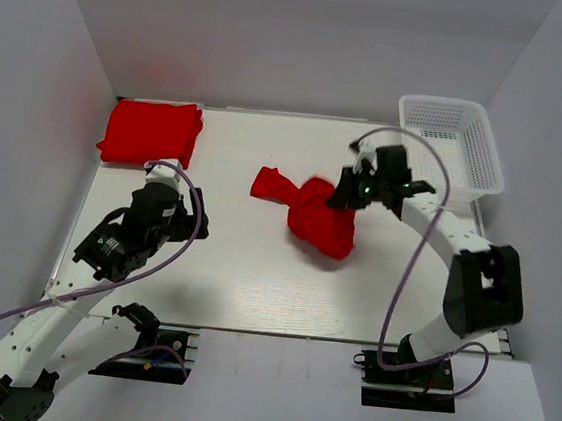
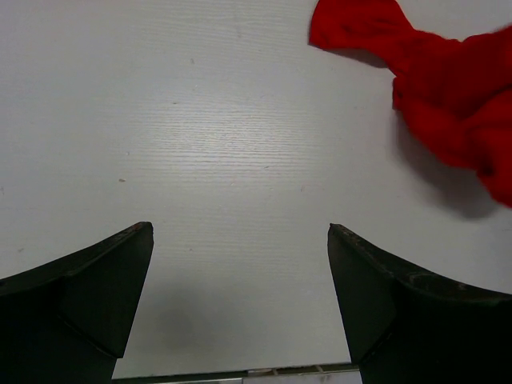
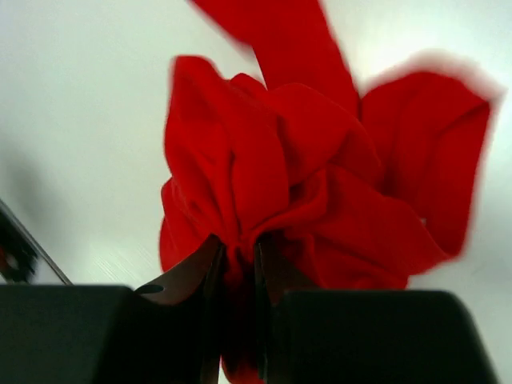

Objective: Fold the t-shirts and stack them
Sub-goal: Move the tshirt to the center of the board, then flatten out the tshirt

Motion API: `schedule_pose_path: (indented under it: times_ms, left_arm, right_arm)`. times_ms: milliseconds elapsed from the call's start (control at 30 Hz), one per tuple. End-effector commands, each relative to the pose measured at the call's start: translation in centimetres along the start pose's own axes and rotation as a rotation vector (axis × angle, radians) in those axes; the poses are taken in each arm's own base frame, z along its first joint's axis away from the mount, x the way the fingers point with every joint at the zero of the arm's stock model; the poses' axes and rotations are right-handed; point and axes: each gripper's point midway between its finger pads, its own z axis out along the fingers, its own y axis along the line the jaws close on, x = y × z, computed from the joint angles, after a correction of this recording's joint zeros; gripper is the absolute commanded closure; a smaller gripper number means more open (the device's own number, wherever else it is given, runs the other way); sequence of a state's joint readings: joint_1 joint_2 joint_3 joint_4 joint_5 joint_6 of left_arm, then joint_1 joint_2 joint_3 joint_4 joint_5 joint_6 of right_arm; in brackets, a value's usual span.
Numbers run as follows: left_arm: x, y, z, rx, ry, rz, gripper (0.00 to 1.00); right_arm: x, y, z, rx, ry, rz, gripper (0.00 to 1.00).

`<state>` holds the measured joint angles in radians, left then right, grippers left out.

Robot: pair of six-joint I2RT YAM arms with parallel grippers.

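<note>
A crumpled red t-shirt hangs bunched over the middle of the table, one end trailing left onto the surface. My right gripper is shut on a gathered fold of it; in the right wrist view the cloth is pinched between the two fingers. A second red t-shirt lies folded at the far left corner. My left gripper stands open over bare table, left of the crumpled t-shirt, with nothing between its fingers.
A white mesh basket stands at the far right corner, just behind the right arm. White walls close in the table on the left, back and right. The table's near edge shows under the left gripper.
</note>
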<state>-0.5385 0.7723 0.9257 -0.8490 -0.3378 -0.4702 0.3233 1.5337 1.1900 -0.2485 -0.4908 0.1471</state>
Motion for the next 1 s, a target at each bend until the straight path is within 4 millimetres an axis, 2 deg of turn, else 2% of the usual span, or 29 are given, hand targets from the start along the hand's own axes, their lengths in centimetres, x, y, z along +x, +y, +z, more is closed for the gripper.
schedule_pose_path:
  times_ms: [0,67,100,133,233,267,300,333,400,433,467,500,567,600,767,833,900,933,967]
  left_arm:
    - [-0.6,0.5,-0.1,-0.038,-0.003,-0.008,0.0]
    - [-0.7,0.4,0.1,-0.042,0.005,0.006,0.0]
    - [-1.1,0.2,0.1,-0.041,0.002,0.005,0.0]
    - [-0.8,0.1,0.6,-0.051,0.021,0.013,0.0]
    - [-1.5,-0.2,0.5,-0.055,0.03,0.017,0.0]
    - [-0.8,-0.3,0.9,-0.056,0.064,0.015,0.0]
    - [-0.8,-0.6,0.8,-0.046,0.077,0.006,0.0]
    - [-0.7,-0.9,0.7,-0.039,0.082,-0.012,0.0]
    - [-0.2,-1.1,0.9,-0.033,0.109,-0.021,0.0]
    - [-0.2,-1.2,0.9,-0.035,0.109,-0.041,0.0]
    - [-0.1,-1.3,0.9,-0.025,0.114,-0.042,0.0]
    - [0.2,-1.3,1.0,-0.03,0.122,-0.051,0.0]
    - [0.9,-1.1,1.4,-0.032,0.124,-0.059,0.0]
    - [1.0,-1.2,1.6,-0.03,0.119,-0.061,0.0]
    - [-0.1,-2.2,2.6,-0.012,0.088,-0.087,0.0]
    - [-0.3,-2.2,3.7,-0.045,0.1,-0.077,0.0]
    - [-1.5,-3.2,4.7,-0.042,0.092,-0.091,0.0]
    - [-1.2,-3.9,6.7,-0.067,0.135,-0.073,0.0]
    - [-2.1,-4.3,6.7,-0.053,0.111,-0.083,0.0]
  right_arm:
    - [6.3,-2.3,2.4,0.088,0.139,0.07,0.87]
    - [7.7,-2.8,2.6,0.122,0.19,0.079,0.68]
    - [7.9,-3.0,2.4,0.142,0.203,0.08,0.1]
    - [6.8,-2.7,2.2,0.143,0.182,0.06,0.1]
    - [4.8,-1.9,0.5,0.171,0.141,0.033,0.1]
    - [3.2,-1.4,-0.4,0.178,0.109,0.012,0.1]
    - [3.2,-1.2,-1.0,0.19,0.116,0.01,0.1]
    - [1.6,-0.3,-2.3,0.188,0.071,-0.017,0.1]
    - [1.9,-0.2,-3.4,0.208,0.076,-0.021,0.1]
    - [1.3,0.7,-5.0,0.209,0.035,-0.045,0.1]
    - [1.5,0.9,-5.4,0.21,0.029,-0.047,0.1]
    - [2.9,0.3,-5.6,0.233,0.045,-0.028,0.1]
    - [2.6,1.2,-7.6,0.241,-0.011,-0.052,0.1]
    - [3.9,0.7,-8.1,0.271,-0.004,-0.045,0.1]
    - [5.7,0.3,-9.9,0.325,0.018,-0.024,0.1]
    - [6.4,0.0,-10.0,0.339,0.029,-0.008,0.1]
    - [6.6,-0.1,-10.7,0.369,0.004,0.012,0.1]
    - [7.7,-0.3,-10.9,0.38,-0.007,0.037,0.1]
    - [7.4,-0.1,-11.2,0.379,-0.024,0.031,0.1]
